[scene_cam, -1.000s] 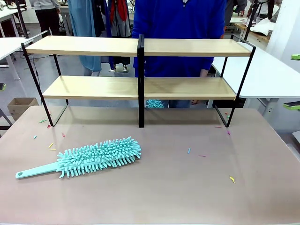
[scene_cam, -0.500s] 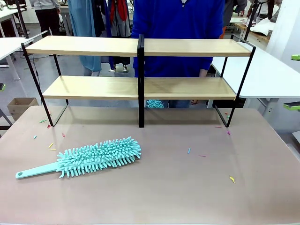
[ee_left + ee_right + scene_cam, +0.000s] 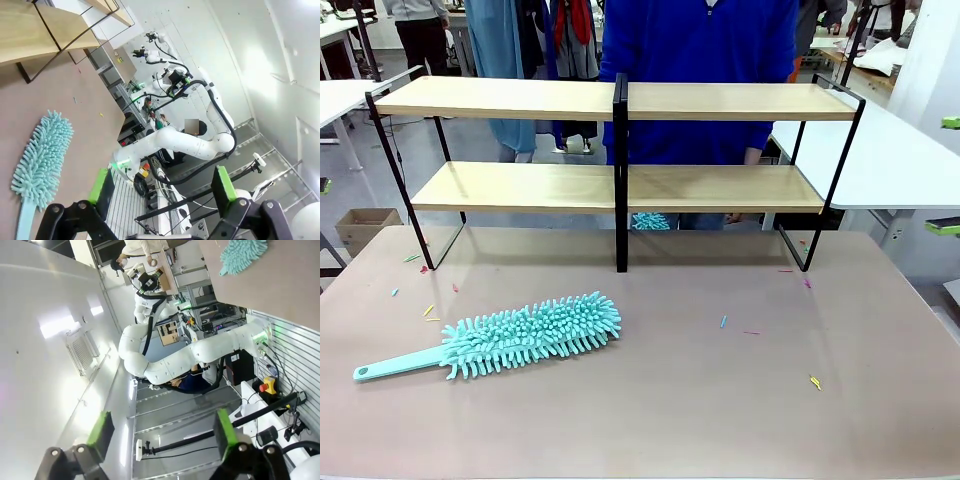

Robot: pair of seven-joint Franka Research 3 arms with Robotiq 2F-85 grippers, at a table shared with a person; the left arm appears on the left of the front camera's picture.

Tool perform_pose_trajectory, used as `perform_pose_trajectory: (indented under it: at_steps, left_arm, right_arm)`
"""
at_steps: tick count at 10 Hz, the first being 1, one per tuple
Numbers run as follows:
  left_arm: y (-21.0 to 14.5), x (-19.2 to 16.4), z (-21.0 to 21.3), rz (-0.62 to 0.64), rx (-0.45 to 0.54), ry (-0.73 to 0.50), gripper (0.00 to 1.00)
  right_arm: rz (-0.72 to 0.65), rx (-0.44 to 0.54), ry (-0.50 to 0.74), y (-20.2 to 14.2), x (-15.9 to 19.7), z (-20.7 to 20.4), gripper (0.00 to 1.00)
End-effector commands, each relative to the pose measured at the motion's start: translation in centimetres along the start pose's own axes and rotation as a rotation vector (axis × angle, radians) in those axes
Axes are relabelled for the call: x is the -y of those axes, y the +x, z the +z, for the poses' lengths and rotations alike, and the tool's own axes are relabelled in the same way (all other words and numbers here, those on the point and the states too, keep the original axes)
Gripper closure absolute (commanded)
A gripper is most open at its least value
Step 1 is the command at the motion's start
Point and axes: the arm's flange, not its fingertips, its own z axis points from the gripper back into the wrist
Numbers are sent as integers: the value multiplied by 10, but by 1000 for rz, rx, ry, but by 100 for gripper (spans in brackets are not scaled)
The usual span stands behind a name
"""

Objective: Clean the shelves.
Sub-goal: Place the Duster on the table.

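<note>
Both grippers hang with jaws spread wide and nothing between them: the left gripper [image 3: 162, 192] is raised off the table's near-left side, and the right gripper [image 3: 162, 432] points away from the work area. On the brown table [image 3: 650, 400] lies a teal duster [image 3: 500, 338], handle toward the near-left, among scattered coloured scraps [image 3: 814, 381]. The shelves [image 3: 616, 145] stand across the far edge, with a person in blue [image 3: 700, 60] just behind them.
</note>
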Motion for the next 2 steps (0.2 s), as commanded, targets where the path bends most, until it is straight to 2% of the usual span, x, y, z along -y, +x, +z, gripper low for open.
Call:
perform_pose_trajectory:
  at_steps: [1,2]
  left_arm:
    - [-2,1,1,-13,-9,1,0]
    - [-2,1,1,-13,-9,1,0]
  right_arm:
    - [20,-6,7,1,-2,0,0]
    - [20,-6,7,1,-2,0,0]
